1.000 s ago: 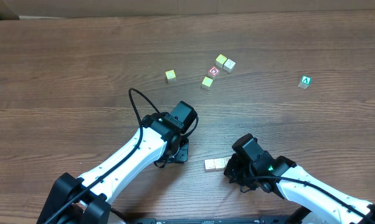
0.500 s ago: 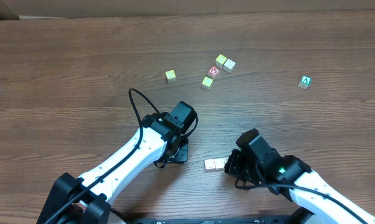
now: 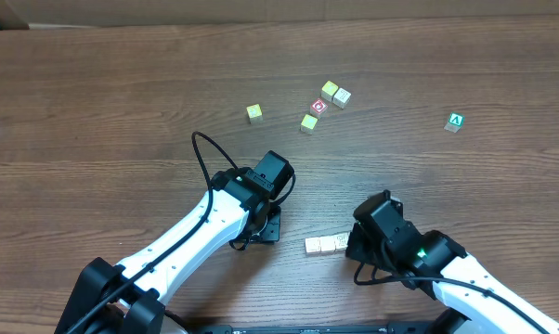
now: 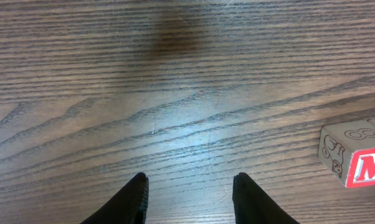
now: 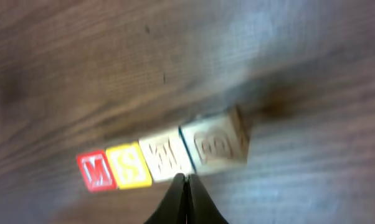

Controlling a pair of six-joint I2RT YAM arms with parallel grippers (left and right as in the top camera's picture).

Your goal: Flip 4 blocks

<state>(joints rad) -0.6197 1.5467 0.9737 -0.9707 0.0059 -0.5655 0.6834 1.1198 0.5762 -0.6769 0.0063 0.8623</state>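
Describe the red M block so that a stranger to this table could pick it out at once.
Start at the right claw, shut just in front of a short row of four blocks. Go to the end of the row farthest from the tilted cream block. The red M block sits there beside the yellow block, the only one in the row with a red face and a white M.

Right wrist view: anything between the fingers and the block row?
Nothing visible. The shut right fingers point at the near side of the block row, at the seam between its two cream blocks; contact can't be told.
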